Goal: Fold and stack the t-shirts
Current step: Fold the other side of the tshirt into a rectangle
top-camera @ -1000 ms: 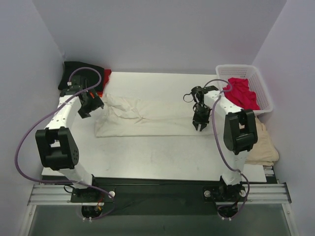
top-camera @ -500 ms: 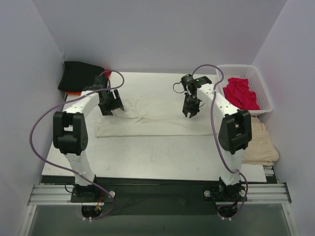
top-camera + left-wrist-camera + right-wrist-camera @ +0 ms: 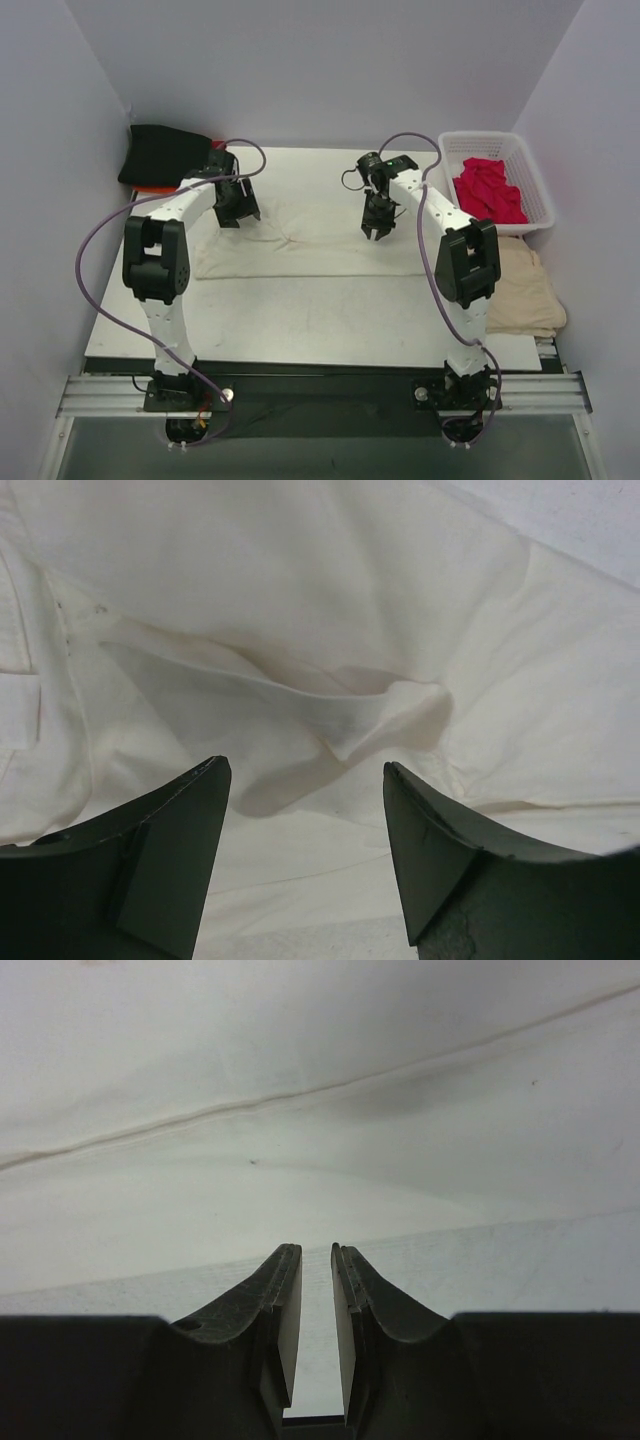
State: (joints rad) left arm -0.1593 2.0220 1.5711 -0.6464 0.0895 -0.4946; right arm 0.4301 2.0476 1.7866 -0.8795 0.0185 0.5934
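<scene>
The left gripper (image 3: 305,865) stands wide apart, grasping nothing, a raised fold of the cream-white t-shirt (image 3: 300,240) just beyond its tips. The right gripper (image 3: 316,1325) is nearly closed with a thin empty gap, over the same shirt's right part.

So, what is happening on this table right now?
Two robot arms work on a large cream-white t-shirt lying partly folded on the white table. The left gripper hangs open over a wrinkle. The right gripper, nearly closed, holds nothing visible. A crimson shirt waits in the white plastic basket.
</scene>
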